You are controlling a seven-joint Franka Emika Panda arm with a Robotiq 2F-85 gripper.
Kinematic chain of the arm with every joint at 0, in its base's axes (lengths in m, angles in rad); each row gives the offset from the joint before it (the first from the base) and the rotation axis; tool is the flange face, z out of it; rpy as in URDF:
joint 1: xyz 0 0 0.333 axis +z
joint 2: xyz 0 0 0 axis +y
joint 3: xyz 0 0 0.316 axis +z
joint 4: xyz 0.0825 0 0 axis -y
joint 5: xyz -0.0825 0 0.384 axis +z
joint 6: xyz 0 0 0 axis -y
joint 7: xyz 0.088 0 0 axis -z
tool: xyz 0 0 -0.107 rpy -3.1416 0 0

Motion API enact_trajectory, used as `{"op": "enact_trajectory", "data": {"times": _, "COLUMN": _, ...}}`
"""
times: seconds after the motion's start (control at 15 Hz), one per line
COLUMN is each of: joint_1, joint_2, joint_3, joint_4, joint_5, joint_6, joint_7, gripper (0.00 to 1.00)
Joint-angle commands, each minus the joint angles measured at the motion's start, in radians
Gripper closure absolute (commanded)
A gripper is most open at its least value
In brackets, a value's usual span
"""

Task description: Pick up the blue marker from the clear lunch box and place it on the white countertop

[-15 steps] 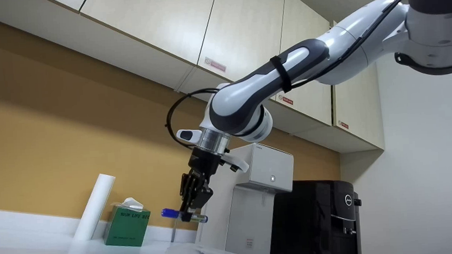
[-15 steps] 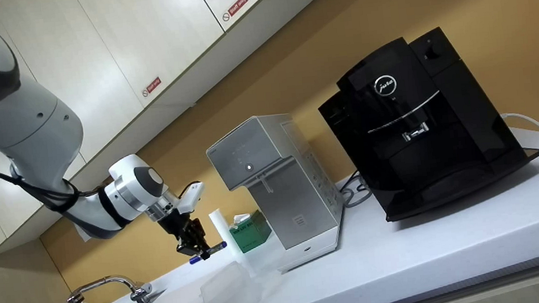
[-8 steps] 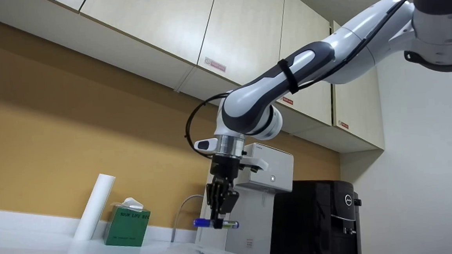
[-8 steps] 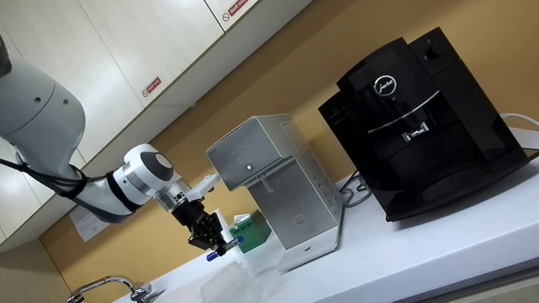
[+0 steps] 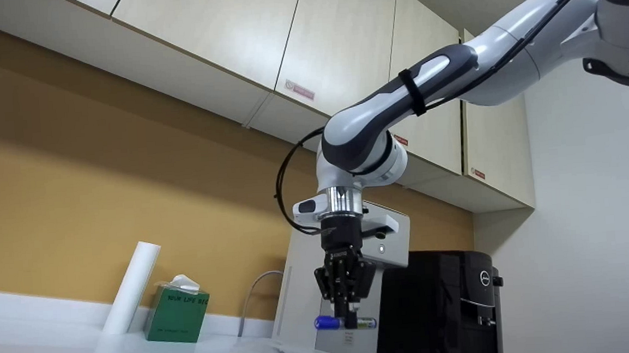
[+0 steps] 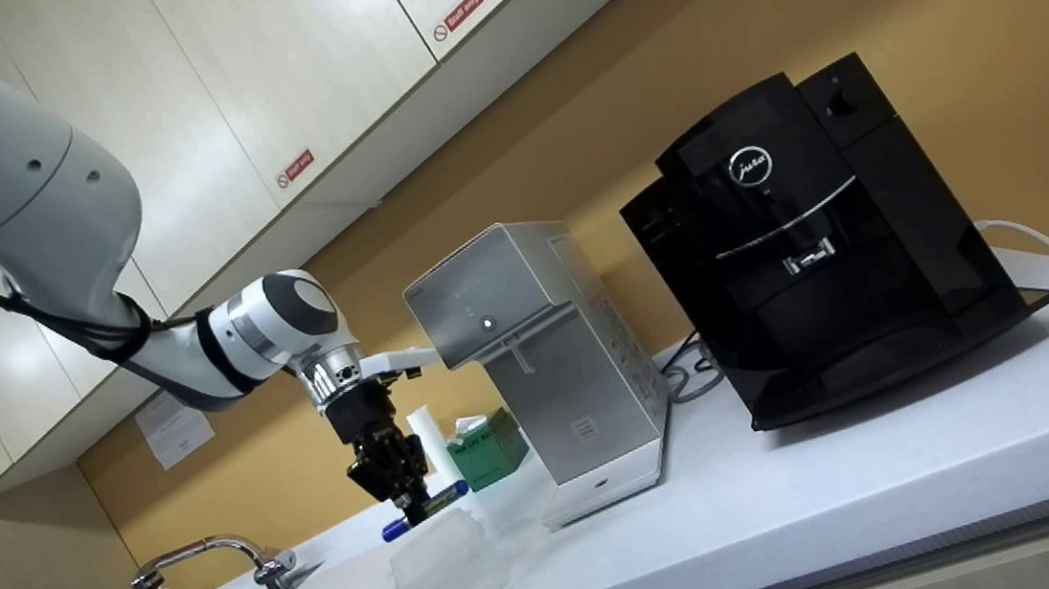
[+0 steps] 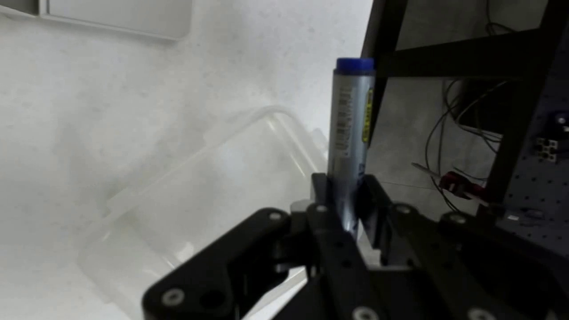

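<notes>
The blue marker (image 5: 328, 322), with a blue cap and a silver body, lies level between the fingertips of my gripper (image 5: 350, 320), which is shut around its middle. In the wrist view the body of the marker (image 7: 351, 115) points up from the gripper (image 7: 343, 191); its capped end is hidden there. The clear lunch box (image 7: 146, 182) sits lower down on the white countertop (image 7: 66, 106), and the marker is seen across its right edge. In an exterior view the marker (image 6: 397, 529) hangs above and behind the lunch box (image 6: 451, 576).
A tall dispenser (image 6: 574, 405) and a black coffee machine (image 6: 828, 246) stand on the countertop. A green tissue box (image 5: 176, 315) and a white roll (image 5: 132, 288) are by the wall. A sink tap (image 6: 203, 553) shows too. Past the counter edge is a dark frame (image 7: 453, 55).
The gripper has carried the marker to the right and lower in an exterior view, and the wrist has turned from tilted to nearly upright. The lunch box has not moved.
</notes>
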Motion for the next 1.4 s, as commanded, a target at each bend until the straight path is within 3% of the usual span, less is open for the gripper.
{"op": "enact_trajectory", "data": {"times": 0.0, "joint_1": -0.026, "joint_2": -0.043, "joint_3": -0.022, "joint_4": -0.081, "joint_5": 0.043, "joint_6": -0.016, "joint_7": -0.043, "gripper": 0.95}}
{"op": "enact_trajectory", "data": {"times": 0.8, "joint_1": -0.078, "joint_2": -0.17, "joint_3": -0.09, "joint_4": -0.286, "joint_5": 0.145, "joint_6": 0.102, "joint_7": -0.101, "gripper": 0.95}}
{"op": "enact_trajectory", "data": {"times": 1.13, "joint_1": -0.066, "joint_2": -0.22, "joint_3": -0.1, "joint_4": -0.393, "joint_5": 0.121, "joint_6": 0.22, "joint_7": -0.058, "gripper": 0.95}}
{"op": "enact_trajectory", "data": {"times": 1.33, "joint_1": -0.058, "joint_2": -0.224, "joint_3": -0.096, "joint_4": -0.452, "joint_5": 0.123, "joint_6": 0.367, "joint_7": 0.009, "gripper": 0.95}}
